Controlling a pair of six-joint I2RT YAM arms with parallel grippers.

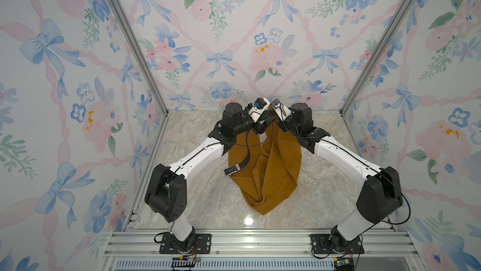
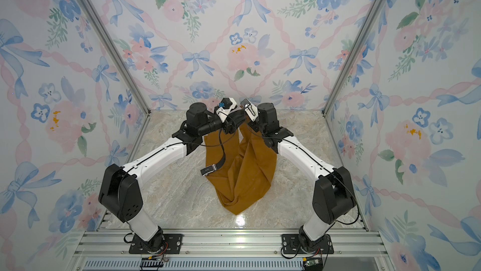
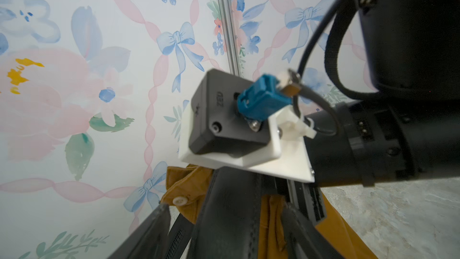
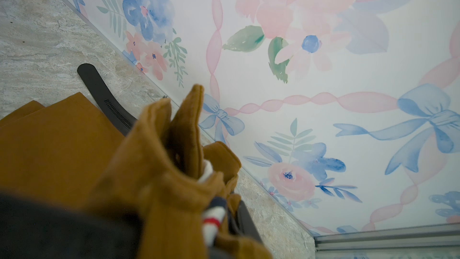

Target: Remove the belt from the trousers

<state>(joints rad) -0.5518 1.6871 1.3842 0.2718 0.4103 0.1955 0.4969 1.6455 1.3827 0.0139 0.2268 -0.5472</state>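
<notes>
Ochre trousers [image 1: 270, 163] lifted at the waist near the back wall, legs trailing on the tabletop; black belt [image 1: 246, 152] partly drawn out, buckle [image 1: 231, 170] down on the cloth, tail [image 4: 99, 91] beyond the waistband, remainder yet to clear. Left gripper [image 3: 224, 230] spread astride the strap; right gripper [image 1: 279, 122] pinching the waistband.

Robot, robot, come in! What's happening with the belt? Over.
Left claw open around belt. Right claw shut on trousers, lifted. Buckle resting on trousers. Nothing blocking.
</notes>
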